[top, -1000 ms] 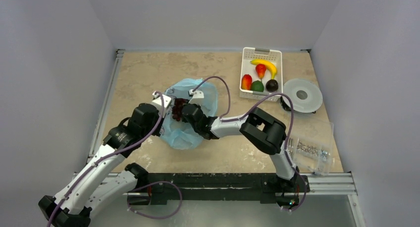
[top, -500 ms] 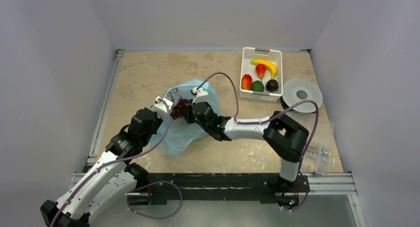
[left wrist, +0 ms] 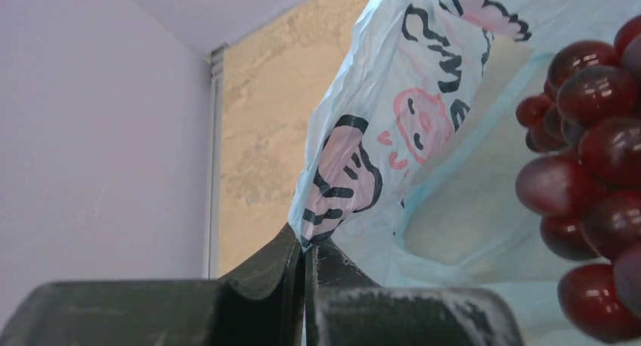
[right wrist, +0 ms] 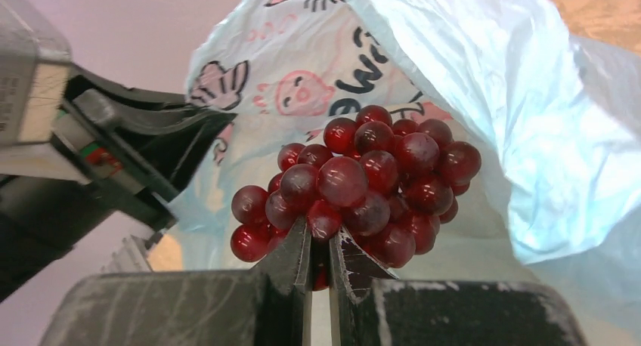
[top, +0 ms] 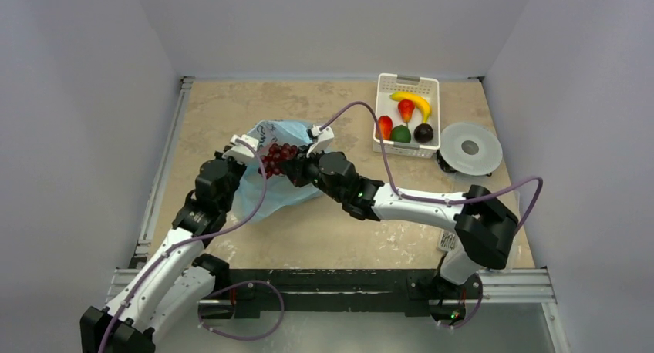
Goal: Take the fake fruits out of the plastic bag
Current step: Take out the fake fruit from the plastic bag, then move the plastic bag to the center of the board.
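The light-blue plastic bag (top: 271,185) with pink-and-dark print lies left of the table's middle. My left gripper (left wrist: 304,244) is shut on the bag's printed edge (left wrist: 340,180) and holds it up. My right gripper (right wrist: 320,236) is shut on the dark red grape bunch (right wrist: 359,183) and holds it at the bag's mouth, above the bag; the bunch also shows in the top view (top: 276,157) and in the left wrist view (left wrist: 589,172). A red-orange oval fruit (top: 384,126) and a green round fruit (top: 400,134) lie in the white basket.
The white slotted basket (top: 385,85) at the back right also holds a banana (top: 414,102), a small red pear-shaped fruit (top: 406,109) and a dark round fruit (top: 423,132). A grey round disc (top: 470,147) lies right of the basket.
My right gripper has lifted the grape bunch up and back out of the bag. My left gripper has raised the bag's edge and moved back. The bag has been pulled upright and narrower.
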Robot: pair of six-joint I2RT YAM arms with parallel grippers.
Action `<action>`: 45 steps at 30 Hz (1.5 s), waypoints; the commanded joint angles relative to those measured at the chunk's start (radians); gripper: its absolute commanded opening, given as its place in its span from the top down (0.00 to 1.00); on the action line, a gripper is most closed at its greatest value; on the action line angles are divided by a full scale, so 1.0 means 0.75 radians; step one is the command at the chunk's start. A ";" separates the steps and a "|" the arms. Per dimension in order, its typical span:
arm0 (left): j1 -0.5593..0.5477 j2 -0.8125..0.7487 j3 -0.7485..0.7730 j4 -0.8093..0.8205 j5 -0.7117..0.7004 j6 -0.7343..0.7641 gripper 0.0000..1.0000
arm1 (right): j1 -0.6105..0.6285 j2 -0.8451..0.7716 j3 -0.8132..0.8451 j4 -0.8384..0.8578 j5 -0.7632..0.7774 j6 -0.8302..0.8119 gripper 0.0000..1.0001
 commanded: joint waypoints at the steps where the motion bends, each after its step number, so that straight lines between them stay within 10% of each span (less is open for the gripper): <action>1: 0.024 -0.007 -0.075 0.425 0.120 0.113 1.00 | 0.014 -0.104 -0.013 0.087 -0.064 -0.022 1.00; 9: 0.046 -0.002 -0.181 0.604 0.095 0.125 1.00 | 0.024 -0.271 -0.117 0.085 -0.210 0.007 1.00; 29: 0.074 0.492 0.456 -0.297 -0.664 -0.468 1.00 | 0.024 -0.583 -0.205 -0.238 -0.285 0.022 1.00; 45: 0.351 0.490 0.520 -0.519 -0.576 -0.811 0.90 | -0.094 -0.735 -0.118 -0.544 0.015 0.007 1.00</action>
